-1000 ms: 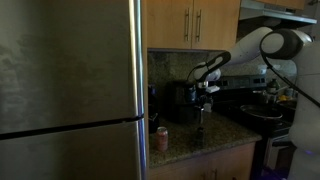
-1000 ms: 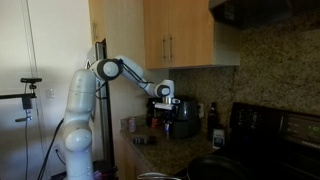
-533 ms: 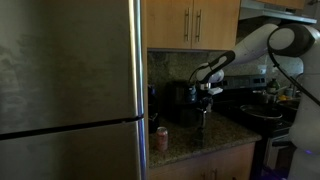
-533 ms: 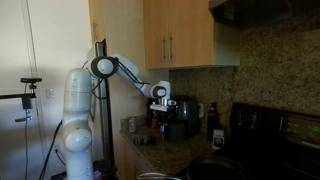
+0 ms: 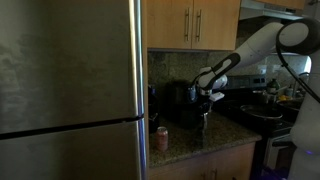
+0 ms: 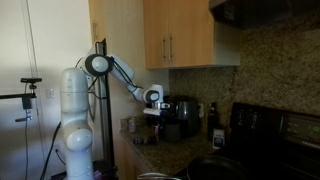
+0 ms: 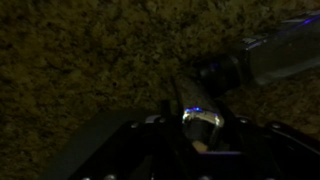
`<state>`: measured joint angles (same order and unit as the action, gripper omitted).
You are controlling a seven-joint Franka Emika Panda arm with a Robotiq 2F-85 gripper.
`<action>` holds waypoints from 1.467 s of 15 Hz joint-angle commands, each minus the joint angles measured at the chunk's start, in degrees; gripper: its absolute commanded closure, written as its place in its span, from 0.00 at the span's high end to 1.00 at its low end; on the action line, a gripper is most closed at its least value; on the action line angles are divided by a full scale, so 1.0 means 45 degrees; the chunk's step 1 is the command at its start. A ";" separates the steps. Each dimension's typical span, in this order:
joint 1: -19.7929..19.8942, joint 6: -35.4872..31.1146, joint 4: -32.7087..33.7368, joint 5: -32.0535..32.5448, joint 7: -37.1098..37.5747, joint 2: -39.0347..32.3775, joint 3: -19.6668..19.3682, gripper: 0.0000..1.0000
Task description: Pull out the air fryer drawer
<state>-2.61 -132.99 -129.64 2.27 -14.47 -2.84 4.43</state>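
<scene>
The black air fryer stands at the back of the granite counter and shows in both exterior views. My gripper points down just in front of it. In the dark wrist view the jaws are opening near a dark drawer handle with a shiny metal tip, above the speckled counter. The drawer body itself is too dark to make out.
A tall steel fridge fills one side. A small orange-red can stands near the counter's front edge. Wooden cabinets hang above. A stove with pots is beside the counter.
My gripper has moved away from the air fryer's front, toward the counter's front edge, with the jaws opening. The arm has drawn back with it.
</scene>
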 commanded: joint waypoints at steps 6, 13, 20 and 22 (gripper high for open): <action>-0.0973 -0.5160 -0.2859 0.3081 0.4060 0.0645 0.0274 1.00; -0.0961 -0.6381 -0.3254 0.5920 0.9660 0.0681 0.0276 1.00; -0.0740 -0.7137 -0.2767 1.2040 1.5873 0.0971 -0.0163 1.00; -0.0730 -0.6744 -0.2601 1.3971 1.7852 0.1065 -0.0212 1.00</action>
<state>-6.55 -164.96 -142.13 55.17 56.15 0.44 3.90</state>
